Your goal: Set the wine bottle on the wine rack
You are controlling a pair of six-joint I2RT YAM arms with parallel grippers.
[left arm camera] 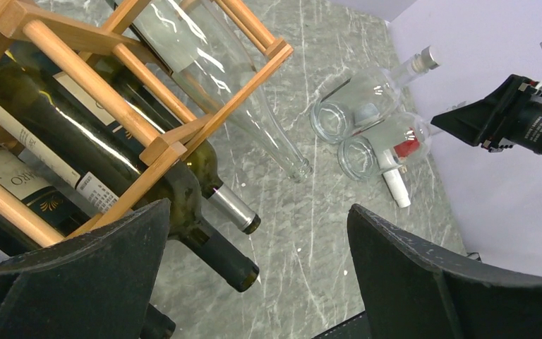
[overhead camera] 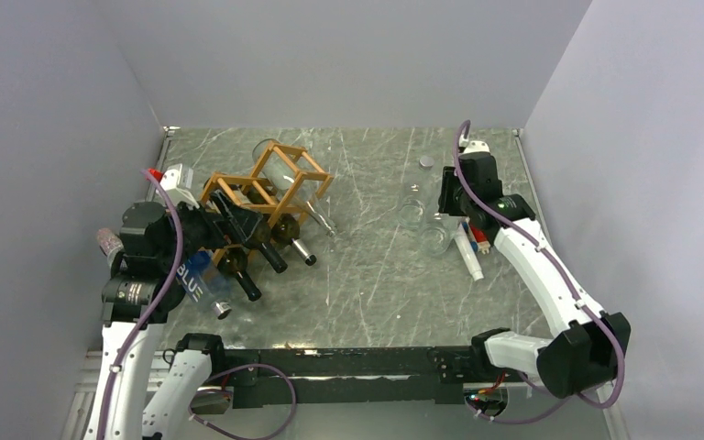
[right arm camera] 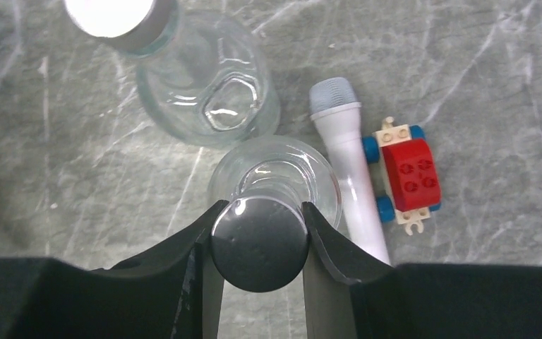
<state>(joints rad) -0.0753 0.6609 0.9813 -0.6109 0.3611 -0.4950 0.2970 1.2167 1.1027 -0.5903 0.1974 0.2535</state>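
Observation:
The wooden wine rack (overhead camera: 270,183) stands at the left and holds several dark wine bottles (overhead camera: 255,236) and one clear bottle (left arm camera: 205,60). It also shows in the left wrist view (left arm camera: 106,99). Two clear glass bottles stand upright at the right. My right gripper (right arm camera: 262,209) is shut on the round metal cap (right arm camera: 259,247) of the nearer one (overhead camera: 436,240), from above. The other clear bottle (right arm camera: 208,92) stands just beside it. My left gripper (left arm camera: 260,212) is open and empty, next to the rack's near side in the top view (overhead camera: 203,231).
A white microphone (right arm camera: 346,155) and a red and blue toy block car (right arm camera: 406,173) lie right of the held bottle. A blue-labelled bottle (overhead camera: 197,280) lies by the left arm. Grey walls close in the left, back and right sides.

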